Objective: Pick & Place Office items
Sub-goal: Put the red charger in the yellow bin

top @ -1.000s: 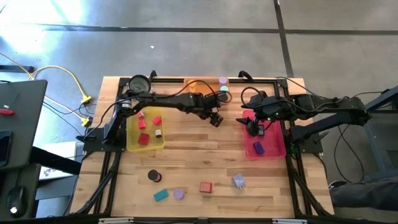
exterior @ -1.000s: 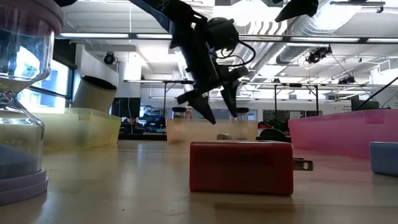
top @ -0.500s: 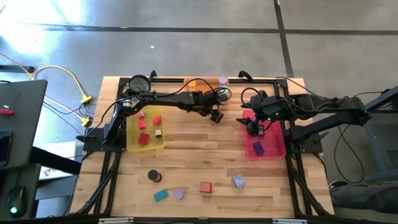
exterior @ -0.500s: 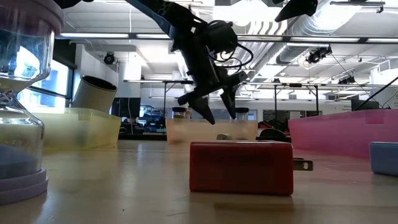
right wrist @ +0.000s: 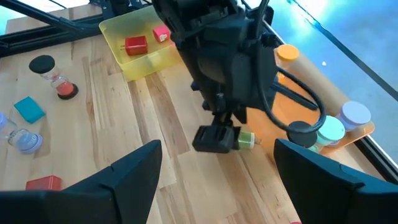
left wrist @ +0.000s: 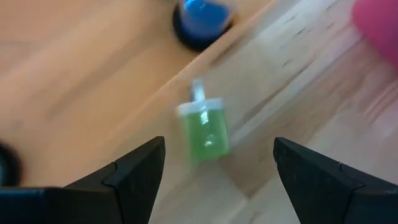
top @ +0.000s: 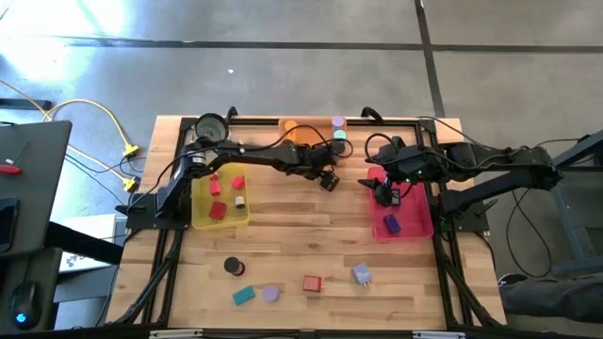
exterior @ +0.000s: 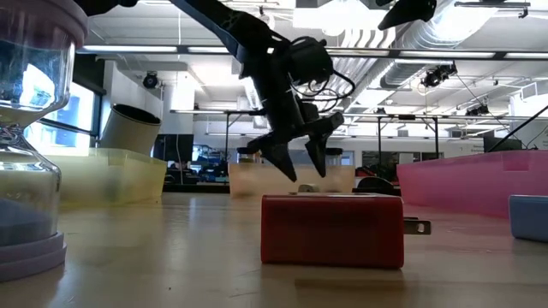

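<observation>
The left gripper [top: 328,179] hangs open over a blurred, seemingly green cylinder [left wrist: 205,130] near the table's [top: 301,235] far edge; the right gripper [top: 384,195] waits open over the pink tray [top: 415,226].

You can't read the small green piece [left wrist: 205,134] clearly in the left wrist view: it is blurred, as is the blue-topped object [left wrist: 204,17] cut off by that picture's edge. From above, the left gripper [top: 327,179] hides that green piece entirely. In the low view, the red block [exterior: 332,228] blocks the table behind it, and the hourglass-shaped item [exterior: 30,137] is cropped. The contents of the pink tray [top: 411,224] are partly hidden under the right gripper [top: 384,193].
</observation>
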`<state>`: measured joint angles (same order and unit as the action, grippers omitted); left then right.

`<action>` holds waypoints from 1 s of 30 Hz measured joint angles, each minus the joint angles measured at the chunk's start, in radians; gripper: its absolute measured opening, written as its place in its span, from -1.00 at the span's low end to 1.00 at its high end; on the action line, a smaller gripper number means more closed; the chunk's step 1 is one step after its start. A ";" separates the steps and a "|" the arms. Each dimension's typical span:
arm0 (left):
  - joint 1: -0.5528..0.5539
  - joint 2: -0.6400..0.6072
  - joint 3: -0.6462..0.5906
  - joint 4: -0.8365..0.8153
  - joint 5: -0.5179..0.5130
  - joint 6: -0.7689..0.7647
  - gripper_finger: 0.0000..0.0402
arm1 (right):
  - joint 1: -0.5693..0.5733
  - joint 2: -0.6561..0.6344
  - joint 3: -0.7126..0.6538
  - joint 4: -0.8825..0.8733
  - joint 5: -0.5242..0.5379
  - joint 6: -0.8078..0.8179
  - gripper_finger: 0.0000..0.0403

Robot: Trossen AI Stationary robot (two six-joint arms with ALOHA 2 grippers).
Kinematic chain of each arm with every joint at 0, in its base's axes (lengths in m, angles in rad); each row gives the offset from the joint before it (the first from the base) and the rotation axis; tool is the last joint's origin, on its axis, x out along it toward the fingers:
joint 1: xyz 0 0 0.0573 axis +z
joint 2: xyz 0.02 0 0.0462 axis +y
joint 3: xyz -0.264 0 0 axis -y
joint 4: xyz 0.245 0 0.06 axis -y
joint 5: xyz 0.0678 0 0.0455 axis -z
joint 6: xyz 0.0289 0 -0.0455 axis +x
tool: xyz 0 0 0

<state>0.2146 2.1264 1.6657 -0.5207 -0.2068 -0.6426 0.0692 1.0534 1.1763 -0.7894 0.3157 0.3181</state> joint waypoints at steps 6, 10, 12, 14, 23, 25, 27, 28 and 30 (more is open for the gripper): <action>-0.001 0.024 0.000 0.030 -0.001 0.001 0.46 | 0.000 0.000 0.000 0.001 0.000 -0.006 0.49; 0.000 0.024 0.000 0.031 -0.004 0.001 0.46 | 0.000 0.000 0.000 0.003 0.000 -0.008 0.49; -0.001 0.024 0.000 0.031 -0.006 0.001 0.46 | 0.000 0.000 0.000 0.008 0.000 -0.008 0.49; 0.000 0.024 0.000 0.033 -0.011 0.001 0.46 | 0.000 0.000 0.000 0.008 0.000 -0.008 0.49; 0.004 0.033 0.002 0.033 -0.014 0.000 0.40 | 0.000 0.000 0.000 0.014 0.000 -0.008 0.49; 0.004 0.033 0.002 0.045 -0.014 0.000 0.37 | 0.000 0.000 0.000 0.016 0.000 -0.007 0.49; 0.008 0.033 0.002 0.055 -0.013 0.001 0.35 | 0.000 0.000 0.000 0.016 0.000 -0.008 0.49; 0.011 0.033 0.002 0.060 -0.012 0.005 0.34 | 0.000 0.000 0.000 0.016 0.000 -0.008 0.49; 0.019 0.033 0.002 0.063 -0.008 0.021 0.34 | 0.000 0.000 0.000 0.016 0.000 -0.008 0.49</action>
<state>0.2336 2.1590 1.6672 -0.4579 -0.2152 -0.6214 0.0692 1.0534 1.1763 -0.7731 0.3153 0.3099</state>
